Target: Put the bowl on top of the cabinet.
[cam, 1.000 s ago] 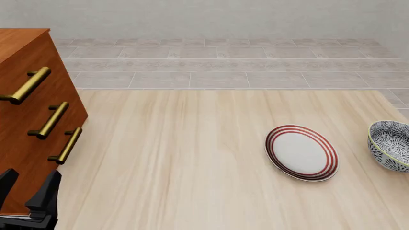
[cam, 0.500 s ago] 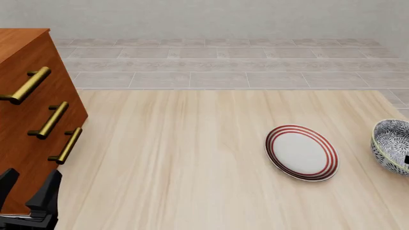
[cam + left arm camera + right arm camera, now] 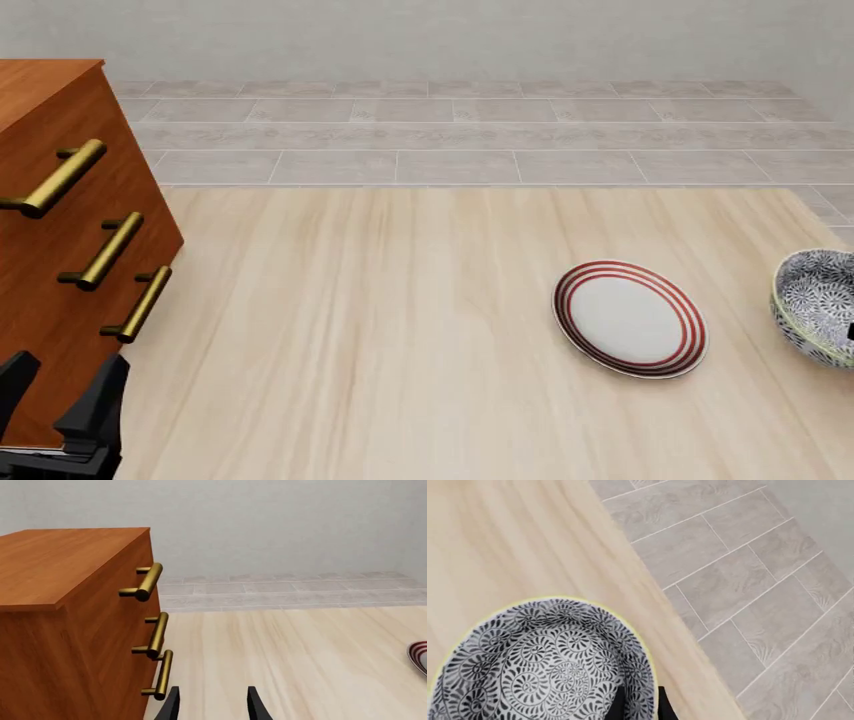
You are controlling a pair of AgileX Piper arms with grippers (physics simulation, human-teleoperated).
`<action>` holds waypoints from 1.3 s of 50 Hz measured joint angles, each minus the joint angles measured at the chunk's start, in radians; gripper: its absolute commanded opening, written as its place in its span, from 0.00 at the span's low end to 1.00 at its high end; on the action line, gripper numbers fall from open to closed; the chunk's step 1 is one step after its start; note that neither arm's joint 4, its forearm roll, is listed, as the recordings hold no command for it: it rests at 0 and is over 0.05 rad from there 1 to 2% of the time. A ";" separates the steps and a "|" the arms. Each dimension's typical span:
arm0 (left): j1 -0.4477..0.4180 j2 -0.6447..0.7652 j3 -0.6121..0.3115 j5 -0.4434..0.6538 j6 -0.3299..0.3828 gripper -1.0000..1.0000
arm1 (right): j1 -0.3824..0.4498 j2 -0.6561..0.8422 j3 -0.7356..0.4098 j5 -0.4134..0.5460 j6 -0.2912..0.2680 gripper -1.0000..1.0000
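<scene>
The blue-and-white patterned bowl is at the table's far right edge, cut off by the front view and tilted. In the right wrist view the bowl fills the lower left of the frame, and my right gripper is shut on its rim, one finger inside and one outside. Only a black sliver of that gripper shows in the front view. The reddish-brown cabinet with brass handles stands at the far left, its top bare. Beside the cabinet's front corner my left gripper is open and holds nothing.
A flat white plate with red rings lies just left of the bowl, and its edge shows in the left wrist view. The table's right edge runs close beside the bowl, with grey tiled floor beyond it.
The bowl has shifted slightly right and tipped, its rim now slanted. A bit of the right gripper has appeared at the frame's right edge. The left arm has not moved.
</scene>
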 measured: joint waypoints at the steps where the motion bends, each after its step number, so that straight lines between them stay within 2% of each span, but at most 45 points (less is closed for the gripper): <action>1: 0.000 0.000 0.000 0.000 0.000 1.00 | 0.001 -0.003 0.000 0.002 0.001 0.00; 53: -0.004 -0.010 0.000 0.007 0.001 1.00 | 0.096 -0.308 -0.012 0.191 0.077 0.00; 65: -0.006 -0.001 0.000 -0.001 0.002 1.00 | 0.150 -0.394 -0.036 0.246 0.087 0.00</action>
